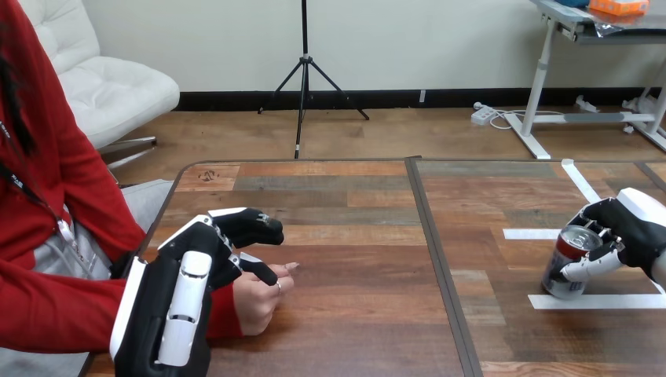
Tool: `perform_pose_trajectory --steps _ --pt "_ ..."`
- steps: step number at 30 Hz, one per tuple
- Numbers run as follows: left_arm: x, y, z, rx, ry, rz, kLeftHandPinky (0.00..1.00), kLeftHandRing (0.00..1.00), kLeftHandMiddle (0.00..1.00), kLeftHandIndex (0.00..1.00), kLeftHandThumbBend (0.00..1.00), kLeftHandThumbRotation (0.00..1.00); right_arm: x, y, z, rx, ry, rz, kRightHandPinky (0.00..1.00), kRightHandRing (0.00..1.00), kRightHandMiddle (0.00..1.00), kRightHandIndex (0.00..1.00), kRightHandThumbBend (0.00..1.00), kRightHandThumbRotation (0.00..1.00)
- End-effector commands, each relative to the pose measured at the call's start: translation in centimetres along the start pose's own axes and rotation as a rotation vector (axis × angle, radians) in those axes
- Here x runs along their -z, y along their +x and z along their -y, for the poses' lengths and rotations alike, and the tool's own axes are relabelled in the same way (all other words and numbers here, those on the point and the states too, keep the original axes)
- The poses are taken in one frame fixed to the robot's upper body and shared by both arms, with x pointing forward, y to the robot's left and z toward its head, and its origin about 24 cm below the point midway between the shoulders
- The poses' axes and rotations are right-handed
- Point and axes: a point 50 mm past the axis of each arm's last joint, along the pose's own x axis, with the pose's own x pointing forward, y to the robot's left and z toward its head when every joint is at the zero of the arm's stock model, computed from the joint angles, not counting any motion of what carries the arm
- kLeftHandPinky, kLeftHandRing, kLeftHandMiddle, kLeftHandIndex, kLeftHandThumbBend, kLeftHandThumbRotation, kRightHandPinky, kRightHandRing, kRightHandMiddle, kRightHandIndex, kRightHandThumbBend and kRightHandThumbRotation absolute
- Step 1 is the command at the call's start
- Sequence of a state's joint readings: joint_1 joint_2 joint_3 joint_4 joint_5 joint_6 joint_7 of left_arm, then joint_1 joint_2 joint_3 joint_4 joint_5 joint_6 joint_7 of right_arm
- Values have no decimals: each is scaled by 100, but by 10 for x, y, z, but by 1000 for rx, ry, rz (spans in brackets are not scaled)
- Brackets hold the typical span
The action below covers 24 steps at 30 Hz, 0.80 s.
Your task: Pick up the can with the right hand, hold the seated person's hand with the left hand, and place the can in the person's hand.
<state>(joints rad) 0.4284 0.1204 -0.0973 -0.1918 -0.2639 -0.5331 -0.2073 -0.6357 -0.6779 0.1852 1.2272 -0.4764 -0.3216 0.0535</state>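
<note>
Upright red-and-silver metal can (559, 276), my three o'clock on the desk (353, 314): right hand (632, 228) fingers (589, 265) wrap it; left hand (169, 306) empty.

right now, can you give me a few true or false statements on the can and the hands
1. The right hand has its fingers round the can. True.
2. The can lies in the person's hand. False: it is at the table's right side, by the white tape.
3. The left hand is over the person's hand. True.
4. The person sits at the view's right. False: they sit at its left.
</note>
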Motion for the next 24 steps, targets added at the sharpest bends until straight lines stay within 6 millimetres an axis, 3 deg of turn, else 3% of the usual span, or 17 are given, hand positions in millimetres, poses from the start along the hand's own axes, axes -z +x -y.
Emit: perform_pose_trajectory --steps 1,24 --pt "-7 12 1 -8 -23 80 41 65 63 58 40 89 -19 5 34 120 -10 77 48 51 55 53 72 0" --pt "-6 12 0 -9 -31 83 39 64 63 58 39 87 -19 5 36 129 -31 73 43 47 49 49 73 0"
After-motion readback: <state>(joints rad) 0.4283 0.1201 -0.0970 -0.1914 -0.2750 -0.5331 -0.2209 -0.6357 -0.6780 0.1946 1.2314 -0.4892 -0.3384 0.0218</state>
